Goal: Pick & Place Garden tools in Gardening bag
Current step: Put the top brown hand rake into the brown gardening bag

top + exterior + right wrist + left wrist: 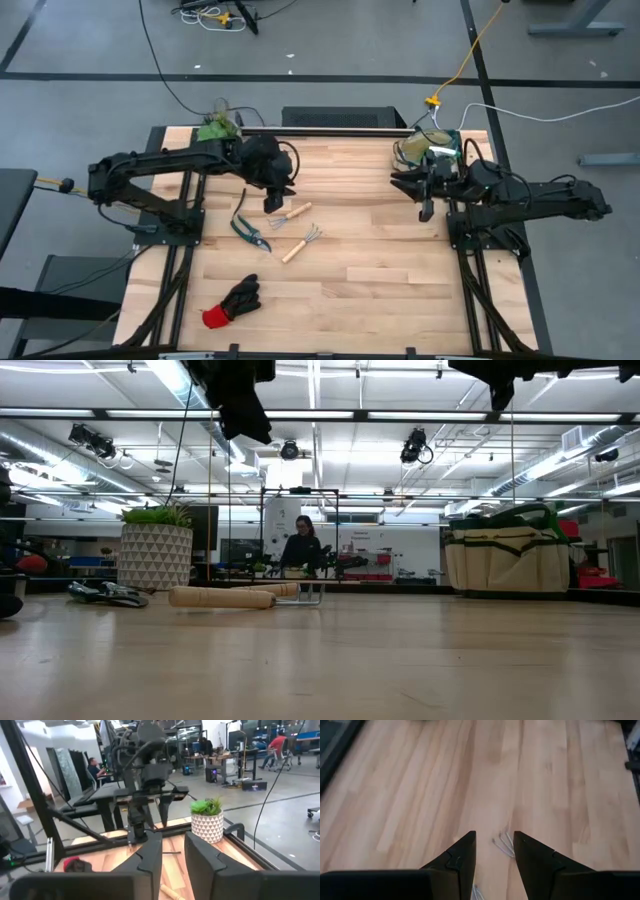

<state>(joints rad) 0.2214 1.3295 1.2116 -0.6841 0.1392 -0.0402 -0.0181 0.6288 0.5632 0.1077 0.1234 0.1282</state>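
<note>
A wooden-handled fork [291, 213] and a wooden-handled rake [301, 243] lie flat on the table's middle. Dark-handled pruning shears [250, 232] lie to their left. A black glove with a red cuff [232, 302] lies near the front edge. The beige gardening bag with green trim [436, 148] stands at the far right corner [510, 555]. My left gripper [272, 203] hangs open above the fork, metal tines [504, 845] showing between its fingers [494, 835]. My right gripper [425, 208] is open and empty in front of the bag [173, 840]. No spray bottle shows.
A leafy plant in a white pot [218, 128] stands at the far left corner [155, 555]. A dark bar [330, 128] runs along the table's far edge. Bare wood lies between the tools and the bag. A person [302, 545] sits in the room behind.
</note>
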